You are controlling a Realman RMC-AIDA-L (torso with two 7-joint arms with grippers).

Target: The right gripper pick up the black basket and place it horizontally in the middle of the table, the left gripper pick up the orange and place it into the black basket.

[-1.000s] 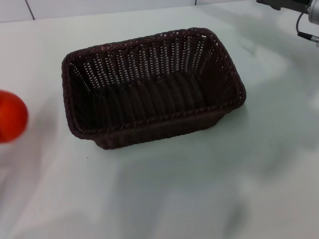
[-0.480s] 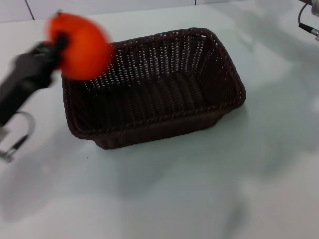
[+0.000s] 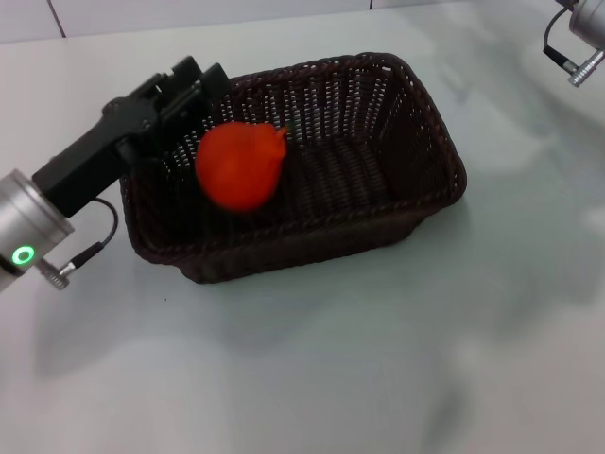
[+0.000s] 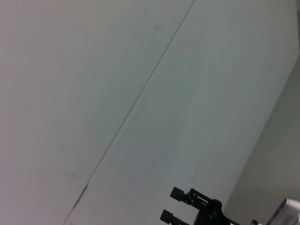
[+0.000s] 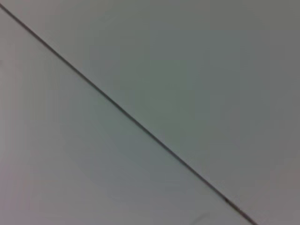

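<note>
The black basket (image 3: 312,170) lies lengthwise across the middle of the white table (image 3: 378,359). The orange (image 3: 241,165) is blurred inside the basket's left half, free of any gripper; I cannot tell whether it touches the basket floor. My left gripper (image 3: 196,80) hangs over the basket's left rim, just up and left of the orange, its fingers apart and empty. Of my right arm (image 3: 577,43), only silver fittings show in the head view's top right corner. My right gripper (image 4: 171,205) shows far off in the left wrist view, fingers apart and empty.
The table's back edge and a tiled wall (image 3: 189,14) run along the top of the head view. The right wrist view shows only a plain grey surface with a dark seam (image 5: 126,117).
My left gripper carried the orange in from the left to above the basket, then let it go. The orange has dropped down into the basket. The basket has not moved.
</note>
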